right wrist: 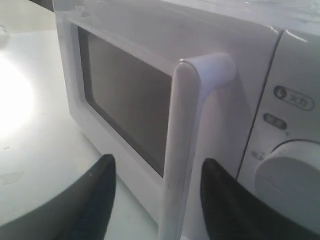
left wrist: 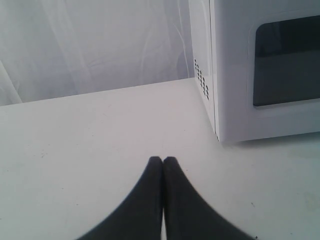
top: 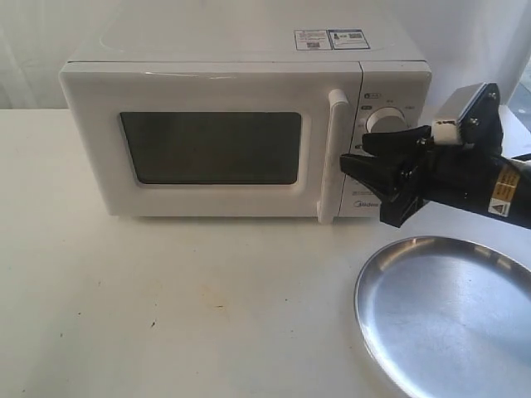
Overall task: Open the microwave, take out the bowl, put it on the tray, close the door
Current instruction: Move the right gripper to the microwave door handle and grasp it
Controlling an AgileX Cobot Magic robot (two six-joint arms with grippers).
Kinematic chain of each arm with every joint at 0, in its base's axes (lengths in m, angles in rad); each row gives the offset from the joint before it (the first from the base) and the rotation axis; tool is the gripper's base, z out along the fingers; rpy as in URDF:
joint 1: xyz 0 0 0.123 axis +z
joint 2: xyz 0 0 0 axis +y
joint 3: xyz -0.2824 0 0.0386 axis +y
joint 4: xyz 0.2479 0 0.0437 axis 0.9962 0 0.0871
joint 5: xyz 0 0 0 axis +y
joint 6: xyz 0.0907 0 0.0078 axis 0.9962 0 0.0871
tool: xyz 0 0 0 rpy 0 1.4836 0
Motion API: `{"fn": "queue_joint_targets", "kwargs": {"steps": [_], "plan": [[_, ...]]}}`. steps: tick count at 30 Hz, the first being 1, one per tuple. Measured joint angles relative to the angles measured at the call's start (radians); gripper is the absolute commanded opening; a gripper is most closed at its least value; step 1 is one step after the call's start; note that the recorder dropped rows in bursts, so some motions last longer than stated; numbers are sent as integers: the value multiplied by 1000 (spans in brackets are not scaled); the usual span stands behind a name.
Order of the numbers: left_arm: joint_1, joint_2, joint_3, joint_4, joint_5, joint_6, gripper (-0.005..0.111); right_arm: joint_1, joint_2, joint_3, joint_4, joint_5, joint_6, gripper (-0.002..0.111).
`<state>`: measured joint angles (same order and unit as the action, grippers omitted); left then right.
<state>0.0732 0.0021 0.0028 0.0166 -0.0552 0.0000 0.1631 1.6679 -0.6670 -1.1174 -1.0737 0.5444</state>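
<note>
The white microwave [top: 224, 58] stands at the back of the table with its door [top: 211, 149] closed. Its dark window hides the inside, so the bowl is out of view. My right gripper [top: 354, 152] is open just in front of the vertical bar handle [top: 336, 153]. In the right wrist view the handle [right wrist: 182, 150] stands between the two spread black fingers [right wrist: 100, 185], which do not touch it. The steel tray [top: 448, 323] lies at the front right. My left gripper [left wrist: 163, 161] is shut on nothing, well short of the microwave's left corner [left wrist: 235, 75].
Two white dials sit right of the handle, the upper dial [top: 384, 120] just behind my right gripper. A white curtain hangs behind the table. The bare white tabletop [top: 166, 307] stretches in front of the microwave and to the tray's left.
</note>
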Motion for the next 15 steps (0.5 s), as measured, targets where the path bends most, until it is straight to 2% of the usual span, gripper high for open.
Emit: {"fn": "queue_joint_targets", "kwargs": {"steps": [10,15], "plan": [[0,0,0,0,0,0,0,46,20,-69,32,98,-14,48],[0,0,0,0,0,0,0,88,76,-132,39,109,34,44]]}}
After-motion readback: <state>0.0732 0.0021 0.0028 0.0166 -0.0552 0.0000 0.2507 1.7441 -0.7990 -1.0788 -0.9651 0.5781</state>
